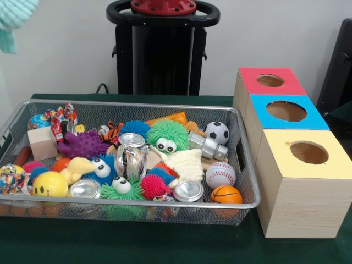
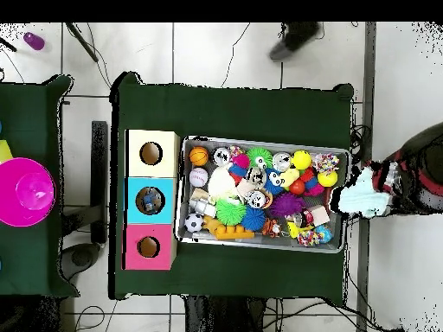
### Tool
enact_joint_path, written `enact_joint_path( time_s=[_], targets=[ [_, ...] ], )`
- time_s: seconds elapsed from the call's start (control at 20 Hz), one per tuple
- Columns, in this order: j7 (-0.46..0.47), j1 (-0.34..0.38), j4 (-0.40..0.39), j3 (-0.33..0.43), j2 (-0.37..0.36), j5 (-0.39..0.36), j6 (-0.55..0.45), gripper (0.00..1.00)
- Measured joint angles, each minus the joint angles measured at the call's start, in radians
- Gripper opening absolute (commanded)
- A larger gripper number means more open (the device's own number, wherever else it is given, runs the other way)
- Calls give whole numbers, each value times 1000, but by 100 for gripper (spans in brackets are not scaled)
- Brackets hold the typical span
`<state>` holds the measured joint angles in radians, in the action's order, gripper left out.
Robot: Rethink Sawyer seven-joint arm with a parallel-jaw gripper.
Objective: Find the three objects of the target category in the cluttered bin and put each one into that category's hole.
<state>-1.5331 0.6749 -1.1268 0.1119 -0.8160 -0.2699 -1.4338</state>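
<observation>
Bin (image 1: pixel 248 181), crowded; one clear bottle (image 1: pixel 131 160) lying mid-heap, likely next for the blue-topped box's hole (image 1: pixel 286 111); grasp its wrinkly body gently; gripper raised at the bin's end, state unknown.

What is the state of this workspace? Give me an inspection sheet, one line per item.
Surface: green table, bearing the bin and three boxes.
Job's things: wire bin crammed full; one clear bottle lies mid-bin; the blue-topped box's hole has something inside, cannot tell what.
Clutter: fuzzy toys, balls, silver cans, a metal flask.
Gripper: raised at the bin's end, with a teal fluffy thing; open or closed, cannot tell.
Cables: several on the floor; one behind the table.
Surroundings: a second table bearing a magenta disc.
</observation>
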Motion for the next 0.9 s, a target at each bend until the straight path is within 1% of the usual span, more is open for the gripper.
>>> enact_joint_path(
  time_s=[0.05, 0.15, 0.25, 0.35, 0.45, 0.5, 0.55, 0.65, 0.7, 0.75, 0.8, 0.9],
  targets=[
    [0, 0, -11, 0, -4, 4, 16, 0],
    [0, 0, -60, 0, -19, 17, 90, 0],
    [0, 0, -130, 0, -39, 34, 216, 0],
    [0, 0, -173, 0, -48, 45, 303, 0],
    [0, 2, -255, 0, -59, 66, 480, 0],
    [0, 2, -276, 0, -60, 70, 528, 0],
    [0, 2, -307, 0, -60, 76, 598, 0],
    [0, 2, -340, 0, -59, 81, 670, 0],
    [0, 2, -365, 0, -58, 84, 723, 0],
    [0, 2, -376, 0, -58, 84, 745, 0],
    [0, 2, -408, 0, -55, 84, 795, 0],
    [0, 2, -420, 0, -52, 83, 803, 0]
  ],
)
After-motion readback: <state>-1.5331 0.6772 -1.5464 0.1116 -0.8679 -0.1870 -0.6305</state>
